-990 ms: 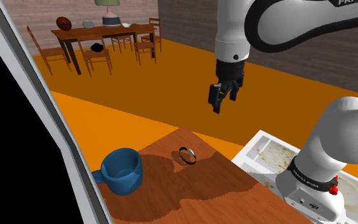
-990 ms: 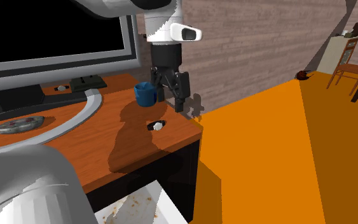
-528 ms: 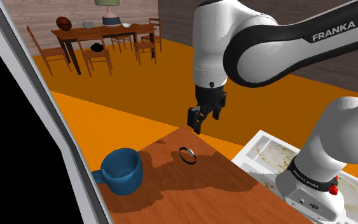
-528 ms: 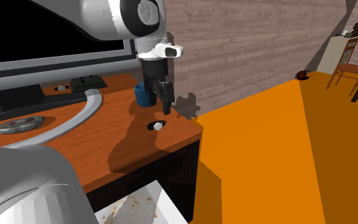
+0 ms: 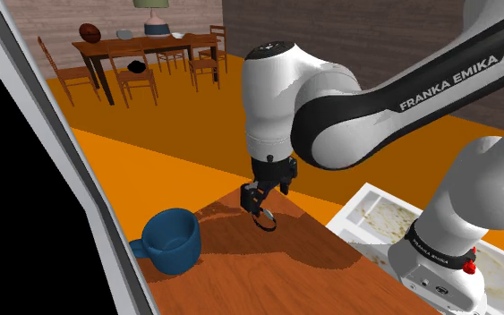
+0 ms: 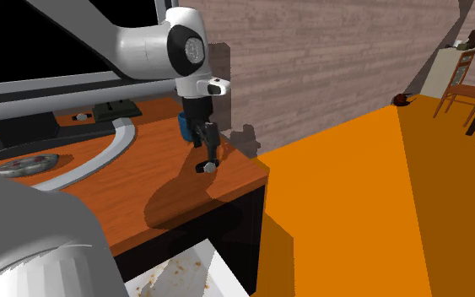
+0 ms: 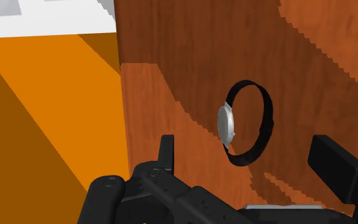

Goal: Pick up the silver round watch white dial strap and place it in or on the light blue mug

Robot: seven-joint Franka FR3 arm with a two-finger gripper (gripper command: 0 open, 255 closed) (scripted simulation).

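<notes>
The hand (image 7: 245, 143), fingers apart, straddles the edge-standing watch (image 7: 227, 123) on the counter (image 7: 171, 102), apparently positioned to clamp it.

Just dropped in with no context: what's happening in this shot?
The white Franka arm holds its black claw low over the watch, which lies on the wooden desk near its edge. The claw is open: the watch sits between the fingers, and neither touches it, so nothing is gripped yet. The blue mug stands close by on the same desk, with no watch in it.
</notes>
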